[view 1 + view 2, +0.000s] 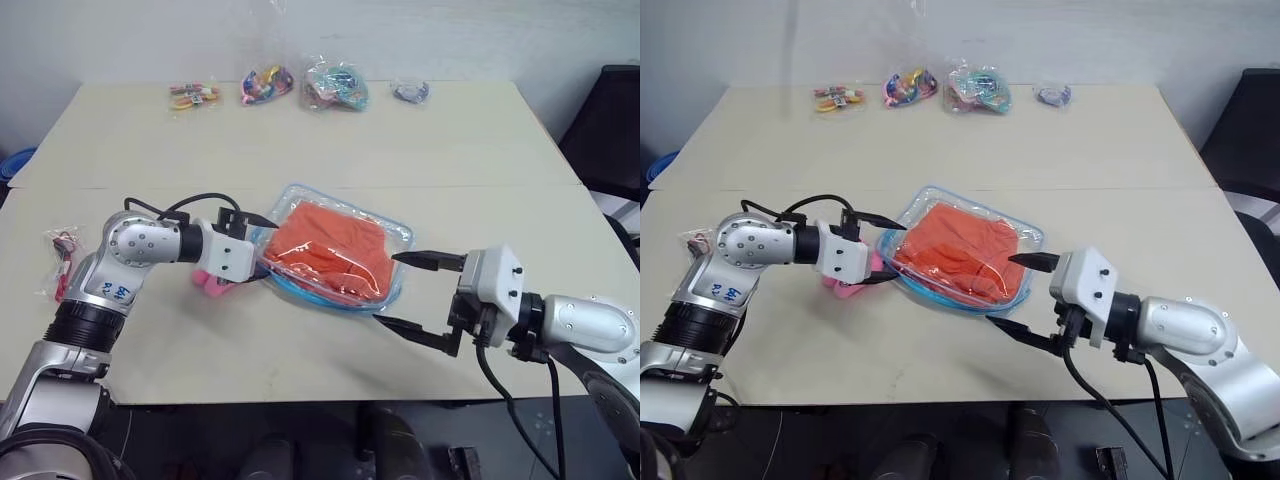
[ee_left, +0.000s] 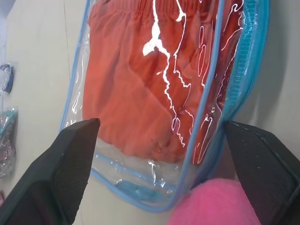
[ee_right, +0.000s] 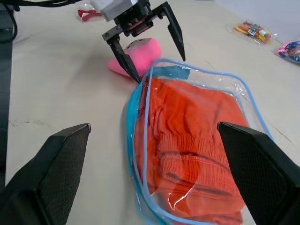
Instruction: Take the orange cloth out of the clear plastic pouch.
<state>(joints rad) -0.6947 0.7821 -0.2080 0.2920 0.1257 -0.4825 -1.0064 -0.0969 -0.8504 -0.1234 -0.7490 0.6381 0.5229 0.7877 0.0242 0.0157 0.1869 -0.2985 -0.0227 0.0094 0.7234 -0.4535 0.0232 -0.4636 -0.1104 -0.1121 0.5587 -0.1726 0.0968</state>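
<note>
You have one clear plastic pouch [image 1: 340, 255] lying mid-table, flat and see-through with rounded corners and light blue trim, and the one orange cloth [image 1: 333, 250], soft and wrinkly, is still inside it. One pink plush toy [image 3: 138, 55] lies just beside the pouch's left end. Your left gripper [image 1: 262, 246] has its two black fingers spread wide at that end, gripping nothing. Your right gripper [image 1: 415, 295] gapes just as wide at the opposite end, also empty. Four small clear bags [image 1: 300, 88] of colourful bits, hard to identify, line the table's [image 1: 480, 150] far edge.
</note>
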